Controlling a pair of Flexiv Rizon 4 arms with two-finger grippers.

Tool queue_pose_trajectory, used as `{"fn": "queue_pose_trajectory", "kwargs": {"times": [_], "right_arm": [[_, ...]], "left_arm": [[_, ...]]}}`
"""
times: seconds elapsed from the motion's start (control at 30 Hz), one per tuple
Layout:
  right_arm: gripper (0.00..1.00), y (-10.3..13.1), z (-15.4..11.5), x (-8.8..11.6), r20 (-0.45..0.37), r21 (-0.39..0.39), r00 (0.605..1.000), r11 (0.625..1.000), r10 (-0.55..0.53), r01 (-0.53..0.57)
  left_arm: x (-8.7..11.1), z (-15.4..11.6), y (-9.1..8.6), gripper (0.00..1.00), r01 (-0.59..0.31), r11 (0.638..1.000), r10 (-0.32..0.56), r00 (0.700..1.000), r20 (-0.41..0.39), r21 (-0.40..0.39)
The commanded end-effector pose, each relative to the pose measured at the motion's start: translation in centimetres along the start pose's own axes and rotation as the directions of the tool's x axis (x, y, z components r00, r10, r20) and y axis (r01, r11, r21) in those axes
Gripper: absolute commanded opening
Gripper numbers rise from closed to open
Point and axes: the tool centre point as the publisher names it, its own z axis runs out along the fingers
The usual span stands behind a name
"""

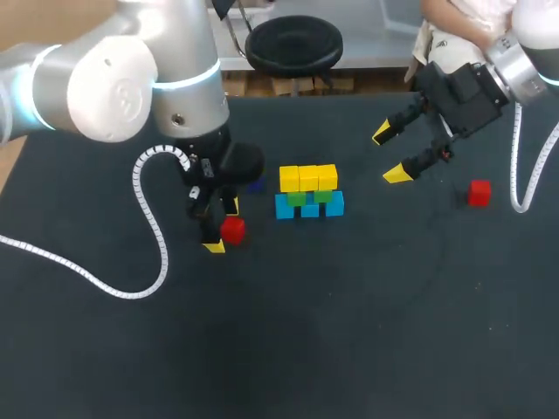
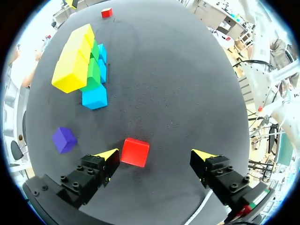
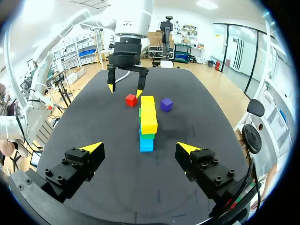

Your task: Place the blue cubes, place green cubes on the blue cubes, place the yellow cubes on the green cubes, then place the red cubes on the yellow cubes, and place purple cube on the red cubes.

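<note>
Left gripper (image 2: pixel 155 157): wide open, empty | red cube (image 2: pixel 135 152): between its jaws, beside one tip | right gripper (image 1: pixel 389 154): open, empty

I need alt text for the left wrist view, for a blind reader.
The open left pincer has a red cube between its tips, near one. Ahead stands a stack of blue, green and yellow cubes; a purple cube sits apart.

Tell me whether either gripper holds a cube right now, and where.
Neither. The left gripper is open, a red cube beside one fingertip, clear of the other; the right gripper is open and empty.
</note>
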Motion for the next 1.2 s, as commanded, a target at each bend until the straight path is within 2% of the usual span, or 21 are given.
{"fn": "queue_pose_trajectory", "kwargs": {"times": [0.03, 0.8, 1.2], "right_arm": [[1.00, 0.1, 0.0, 0.0, 0.000, 0.003, 1.000, 1.000, 0.000, 0.000], [1.00, 0.1, 0.0, 0.0, 0.000, 0.003, 1.000, 1.000, 0.000, 0.000], [1.00, 0.1, 0.0, 0.0, 0.000, 0.003, 1.000, 1.000, 0.000, 0.000]], "left_arm": [[-0.1, 0.0, 0.6, 1.00, 0.006, 1.000, -0.006, 1.000, -0.009, 0.010], [-0.1, 0.8, 1.7, 1.00, 0.035, 0.999, -0.034, 0.999, -0.017, 0.031], [0.1, 0.8, 1.4, 1.00, 0.053, 0.998, -0.053, 0.998, -0.026, 0.026]]}}
